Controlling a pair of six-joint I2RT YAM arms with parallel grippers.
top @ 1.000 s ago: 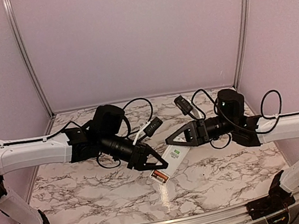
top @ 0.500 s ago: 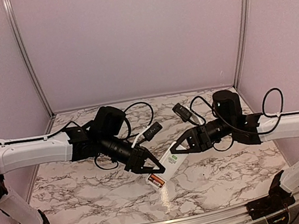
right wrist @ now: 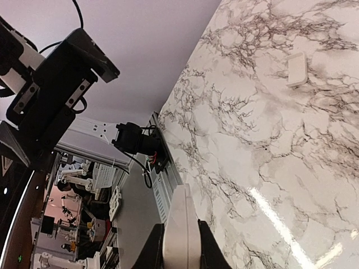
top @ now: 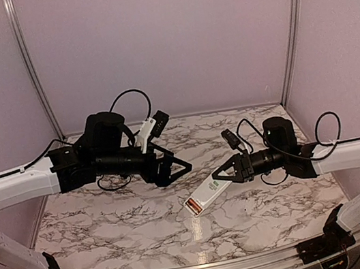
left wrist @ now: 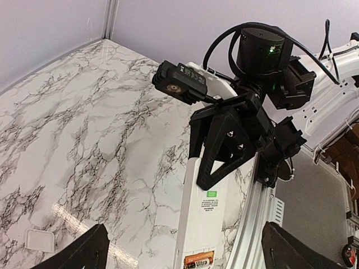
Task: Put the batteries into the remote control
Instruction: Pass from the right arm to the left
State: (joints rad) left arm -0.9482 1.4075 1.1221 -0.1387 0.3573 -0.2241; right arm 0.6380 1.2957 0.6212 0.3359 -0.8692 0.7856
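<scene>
Right gripper clamps the remote by one end, a battery seated at the other end; left gripper hangs released, well apart.

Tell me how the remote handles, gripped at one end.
Probably stiff: the remote control juts straight from the right gripper without sagging. Possibly slippery: smooth plastic pinched at one end could pivot. The exposed battery at its far end might drop out.

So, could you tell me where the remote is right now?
In the top view, the remote is near centre, its right end pinched by the right gripper; the left gripper hovers apart, upper left.
</scene>
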